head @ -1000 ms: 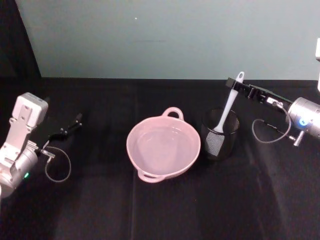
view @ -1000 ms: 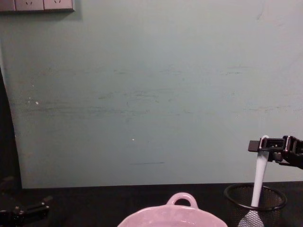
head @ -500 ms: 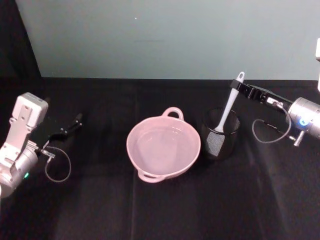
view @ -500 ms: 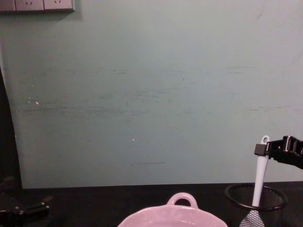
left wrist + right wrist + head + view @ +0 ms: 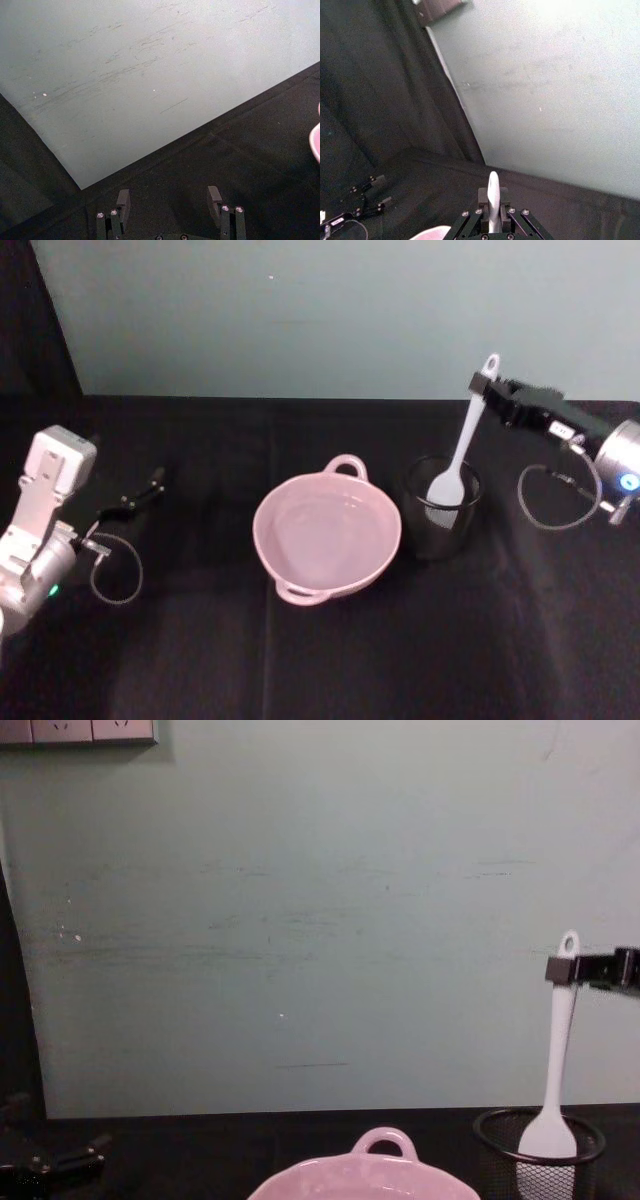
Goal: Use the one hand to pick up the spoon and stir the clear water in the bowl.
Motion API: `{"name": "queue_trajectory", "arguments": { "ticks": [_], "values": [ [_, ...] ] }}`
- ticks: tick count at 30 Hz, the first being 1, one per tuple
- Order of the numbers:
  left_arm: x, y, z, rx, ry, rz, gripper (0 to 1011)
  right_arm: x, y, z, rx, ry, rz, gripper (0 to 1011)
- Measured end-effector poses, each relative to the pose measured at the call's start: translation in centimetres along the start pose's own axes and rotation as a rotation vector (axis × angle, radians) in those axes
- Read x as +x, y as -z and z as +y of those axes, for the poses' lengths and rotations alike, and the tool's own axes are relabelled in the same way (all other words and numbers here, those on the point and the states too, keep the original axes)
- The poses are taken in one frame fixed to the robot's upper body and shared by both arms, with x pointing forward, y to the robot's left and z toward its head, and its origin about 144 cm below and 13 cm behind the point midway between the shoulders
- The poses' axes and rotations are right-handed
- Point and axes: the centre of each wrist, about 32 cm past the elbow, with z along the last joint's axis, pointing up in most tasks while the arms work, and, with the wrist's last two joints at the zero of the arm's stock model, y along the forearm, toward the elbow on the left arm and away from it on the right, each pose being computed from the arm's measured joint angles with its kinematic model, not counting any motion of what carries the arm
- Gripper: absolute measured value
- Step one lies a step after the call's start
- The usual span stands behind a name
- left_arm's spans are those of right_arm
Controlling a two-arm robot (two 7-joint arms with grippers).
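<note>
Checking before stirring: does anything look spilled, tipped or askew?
Nothing stands out. The bowl and mesh cup stand upright with no spill visible; the right gripper holds the spoon near its top, scoop at the cup's rim. The left gripper rests open, far left.

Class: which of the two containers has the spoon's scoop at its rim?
The black mesh cup, not the pink bowl: the white spoon held by the right gripper hangs at its mouth.

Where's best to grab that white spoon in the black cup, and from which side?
High on the handle, just under its hole, from the right. The spoon stands nearly upright, scoop down at the mesh cup, leaving only the handle free; the right gripper holds it there.
</note>
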Motion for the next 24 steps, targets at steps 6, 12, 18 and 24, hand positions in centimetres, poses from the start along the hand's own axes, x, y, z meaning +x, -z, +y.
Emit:
{"name": "queue_trajectory", "arguments": {
  "ticks": [6, 12, 18, 24],
  "values": [
    [0.0, 0.0, 0.0, 0.0, 0.0, 0.0, 1011, -1.5, -1.9, -0.7, 0.028, -0.017, -0.109, 127],
    [0.0, 0.0, 0.0, 0.0, 0.0, 0.0, 1011, -2.6, -4.1, -1.0, 0.035, -0.034, -0.178, 126],
    [0.0, 0.0, 0.0, 0.0, 0.0, 0.0, 1011, -4.1, -6.6, -0.4, 0.046, -0.073, -0.246, 127],
    [0.0, 0.0, 0.0, 0.0, 0.0, 0.0, 1011, -6.0, -8.0, 0.4, 0.063, -0.144, -0.296, 126]
  ]
}}
